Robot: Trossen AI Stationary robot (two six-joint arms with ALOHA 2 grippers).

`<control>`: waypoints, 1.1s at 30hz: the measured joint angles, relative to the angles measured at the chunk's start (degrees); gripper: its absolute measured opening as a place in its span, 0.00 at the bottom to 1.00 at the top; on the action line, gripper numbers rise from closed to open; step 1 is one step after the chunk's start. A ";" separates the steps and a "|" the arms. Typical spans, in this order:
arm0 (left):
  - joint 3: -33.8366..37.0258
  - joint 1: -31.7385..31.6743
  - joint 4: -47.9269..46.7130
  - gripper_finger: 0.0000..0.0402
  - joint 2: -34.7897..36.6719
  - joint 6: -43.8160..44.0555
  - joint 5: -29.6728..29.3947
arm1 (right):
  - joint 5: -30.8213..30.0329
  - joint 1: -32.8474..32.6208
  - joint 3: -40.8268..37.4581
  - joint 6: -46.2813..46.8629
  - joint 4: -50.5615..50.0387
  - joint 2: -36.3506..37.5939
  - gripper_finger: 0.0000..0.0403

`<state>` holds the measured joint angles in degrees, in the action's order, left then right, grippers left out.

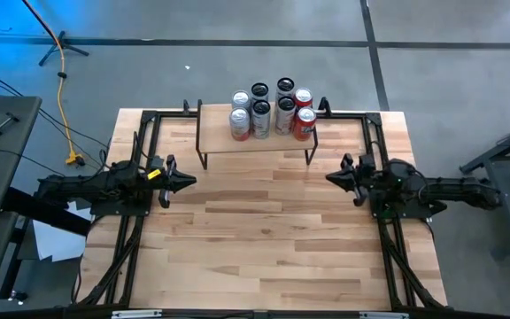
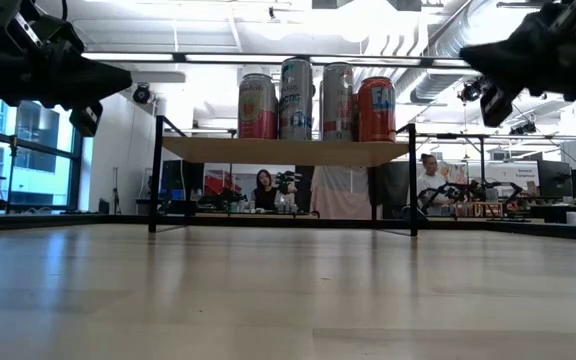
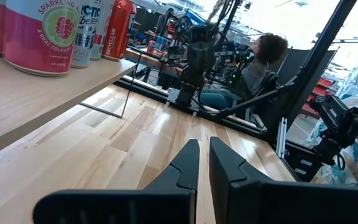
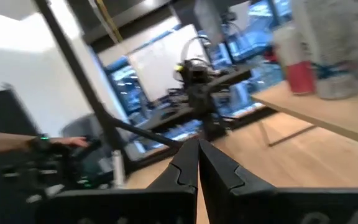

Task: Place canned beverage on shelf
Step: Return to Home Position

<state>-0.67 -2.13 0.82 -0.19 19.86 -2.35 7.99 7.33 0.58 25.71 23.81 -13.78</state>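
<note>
Several cans on shelf, clear of left claw, right claw

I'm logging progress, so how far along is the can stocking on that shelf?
Done: the cans stand grouped on the shelf; none shows on the table. In hand: nothing; the left claw and right claw are shut and empty, out at the sides. Left: apparently nothing but parking the arms.
</note>
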 joint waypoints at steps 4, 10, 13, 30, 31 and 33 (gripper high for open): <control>0.00 0.00 0.02 0.00 -0.02 0.00 0.00 | -3.10 0.00 -0.01 -4.04 -2.65 -0.01 0.00; 0.00 0.00 0.02 0.00 -0.02 0.00 0.00 | -6.47 0.04 -0.01 -15.65 -13.10 -0.01 0.00; 0.00 0.02 0.02 0.00 -0.02 0.02 0.00 | -6.41 0.04 -0.01 -16.98 -18.21 -0.01 0.00; -0.02 0.02 0.04 0.00 -0.01 0.00 0.00 | -6.32 -0.37 0.10 -15.31 -23.45 12.69 0.00; -0.02 0.04 0.04 0.00 -0.02 0.02 0.00 | -6.28 -0.37 0.09 -15.31 -22.77 13.83 0.00; -0.02 0.02 0.04 0.00 0.00 0.00 0.02 | -6.30 -0.39 -0.01 -15.28 -19.93 13.76 0.00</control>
<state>-0.69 -2.11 0.86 -0.19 19.86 -2.33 1.70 6.94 0.58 10.44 3.88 -0.01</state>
